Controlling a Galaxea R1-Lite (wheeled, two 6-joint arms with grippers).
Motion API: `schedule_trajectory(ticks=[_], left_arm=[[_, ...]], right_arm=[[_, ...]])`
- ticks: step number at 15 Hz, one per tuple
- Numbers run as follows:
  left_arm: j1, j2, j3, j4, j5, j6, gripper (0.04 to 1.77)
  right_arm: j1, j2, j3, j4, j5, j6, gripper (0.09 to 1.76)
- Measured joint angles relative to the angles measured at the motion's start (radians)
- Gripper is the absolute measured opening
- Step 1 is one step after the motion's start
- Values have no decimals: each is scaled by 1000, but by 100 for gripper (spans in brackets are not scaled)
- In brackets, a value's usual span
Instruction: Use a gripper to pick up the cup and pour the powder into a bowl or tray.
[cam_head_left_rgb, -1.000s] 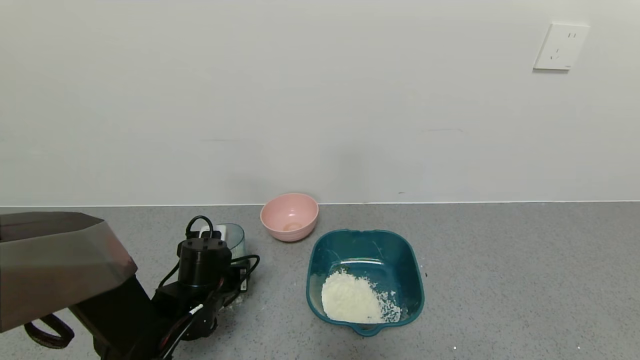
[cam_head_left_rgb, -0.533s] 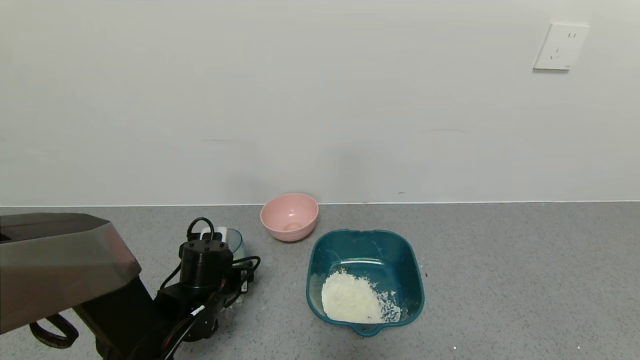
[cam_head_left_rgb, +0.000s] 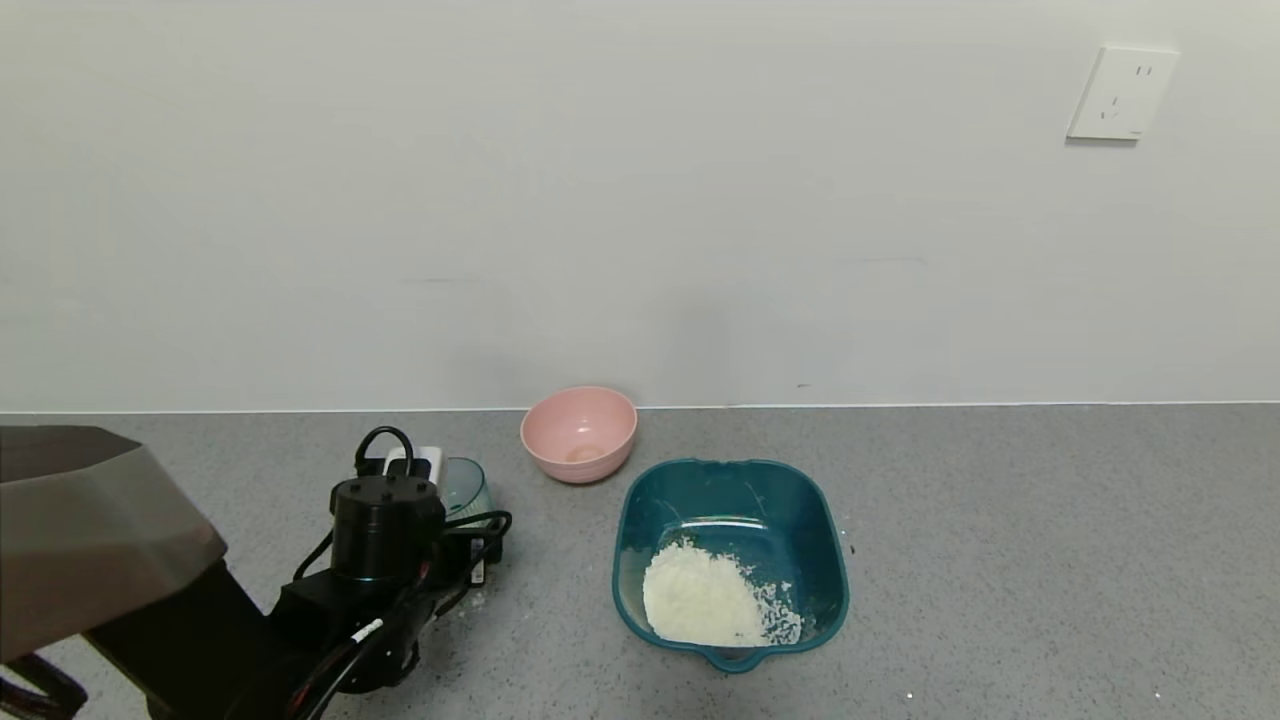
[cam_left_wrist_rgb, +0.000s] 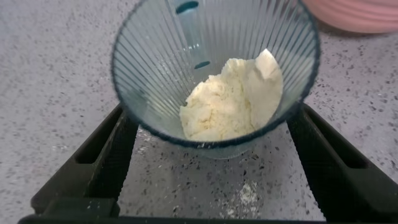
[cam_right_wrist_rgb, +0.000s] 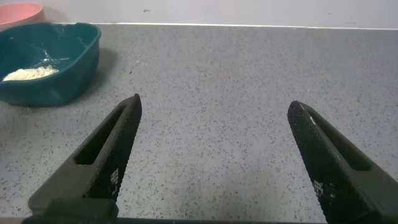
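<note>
Cup (cam_left_wrist_rgb: 214, 74): ribbed translucent blue-green plastic, upright on the speckled grey desk (cam_head_left_rgb: 1000, 560), w/ clumpy white powder (cam_left_wrist_rgb: 230, 102) inside, seen best via left wrist cam. My left tool (cam_left_wrist_rgb: 214, 155) is spread wide, a finger each side of the cup, not clamped. Head cam: arm hides most of the cup, left of the teal rounded-square basin (cam_head_left_rgb: 830, 560) holding a powder heap; pink bowl (cam_head_left_rgb: 579, 433) behind. Right tool (cam_right_wrist_rgb: 217, 155) wide open, holding nothing, over bare desk.

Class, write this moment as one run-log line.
left gripper: open, fingers either side of cup | cup: on counter, holds powder | teal basin: already holds powder | right gripper: open, idle over counter
</note>
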Motion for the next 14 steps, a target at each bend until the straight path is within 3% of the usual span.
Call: schedule_trajectory(ticks=[10, 14], left_arm=[[-10, -317, 182, 15, 4, 82, 170], [-10, -449, 210, 118, 5, 82, 170]], right_arm=[[0, 0, 0, 0, 0, 0, 171], [0, 0, 0, 0, 0, 0, 171]])
